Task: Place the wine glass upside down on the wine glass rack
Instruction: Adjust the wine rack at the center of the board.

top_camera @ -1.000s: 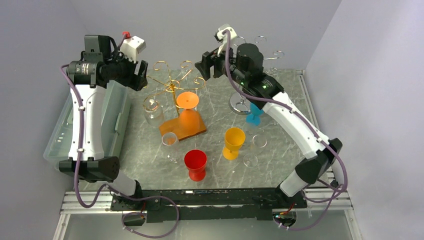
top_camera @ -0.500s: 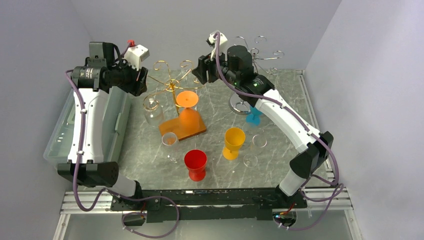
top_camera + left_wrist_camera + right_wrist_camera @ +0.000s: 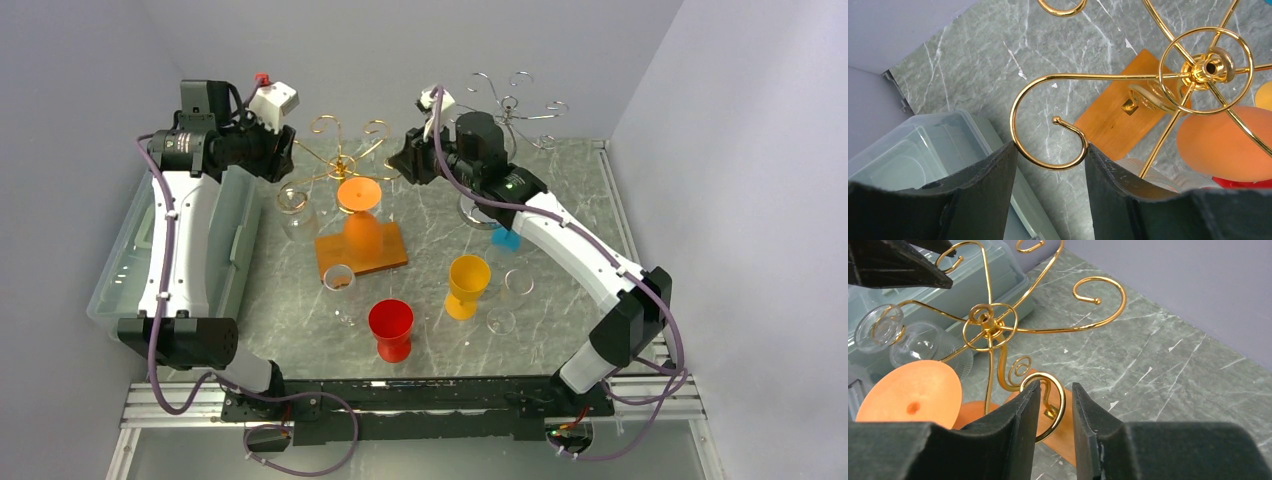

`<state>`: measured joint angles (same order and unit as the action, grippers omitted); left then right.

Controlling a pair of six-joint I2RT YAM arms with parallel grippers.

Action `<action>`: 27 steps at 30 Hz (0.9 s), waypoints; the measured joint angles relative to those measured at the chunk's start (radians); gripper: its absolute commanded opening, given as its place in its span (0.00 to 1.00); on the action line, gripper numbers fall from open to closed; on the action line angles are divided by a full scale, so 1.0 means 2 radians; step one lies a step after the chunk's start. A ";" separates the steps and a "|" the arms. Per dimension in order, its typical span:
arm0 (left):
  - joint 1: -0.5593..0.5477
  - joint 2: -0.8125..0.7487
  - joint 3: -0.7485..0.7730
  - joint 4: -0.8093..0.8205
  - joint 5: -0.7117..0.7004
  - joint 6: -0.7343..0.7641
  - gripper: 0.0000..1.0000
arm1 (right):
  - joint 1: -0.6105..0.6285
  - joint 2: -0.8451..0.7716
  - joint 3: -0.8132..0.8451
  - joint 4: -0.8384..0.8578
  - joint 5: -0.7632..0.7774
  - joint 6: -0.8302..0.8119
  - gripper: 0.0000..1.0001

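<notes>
Our left pincer (image 3: pixel 1050 150) is closing on a rack (image 3: pixel 1209 67) hook; our right pincer (image 3: pixel 1055 387) straddles another, grip unclear. The glass (image 3: pixel 340 280), below and nearward of both, is light, brittle, slippery: we'd take its stem.

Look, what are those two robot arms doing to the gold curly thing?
Both arms are at the gold rack. The left hand is closing on one curly hook; the right hand has its fingers around another, though I can't tell if it grips. An orange glass and a clear glass hang upside down on it.
</notes>
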<state>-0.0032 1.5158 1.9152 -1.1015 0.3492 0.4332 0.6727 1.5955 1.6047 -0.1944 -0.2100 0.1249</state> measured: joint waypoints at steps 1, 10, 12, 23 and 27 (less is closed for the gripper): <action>0.000 0.000 -0.002 0.003 0.000 0.000 0.56 | 0.000 -0.003 -0.005 0.004 -0.002 0.001 0.29; -0.001 0.023 0.008 0.030 0.005 0.002 0.55 | 0.000 -0.023 -0.036 0.031 -0.004 0.013 0.24; -0.002 0.037 0.018 0.035 0.010 0.002 0.55 | 0.000 -0.026 -0.041 0.036 -0.004 0.016 0.23; -0.007 0.104 0.083 0.040 0.031 0.010 0.54 | -0.003 -0.038 -0.065 0.060 -0.005 0.050 0.19; -0.007 0.126 0.109 0.033 0.037 0.013 0.53 | -0.003 -0.043 -0.078 0.074 -0.005 0.067 0.19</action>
<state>-0.0174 1.7676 2.1342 -1.0351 0.4240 0.4595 0.6666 1.5101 1.4490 -0.0463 -0.2199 0.2592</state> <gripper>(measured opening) 0.540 0.213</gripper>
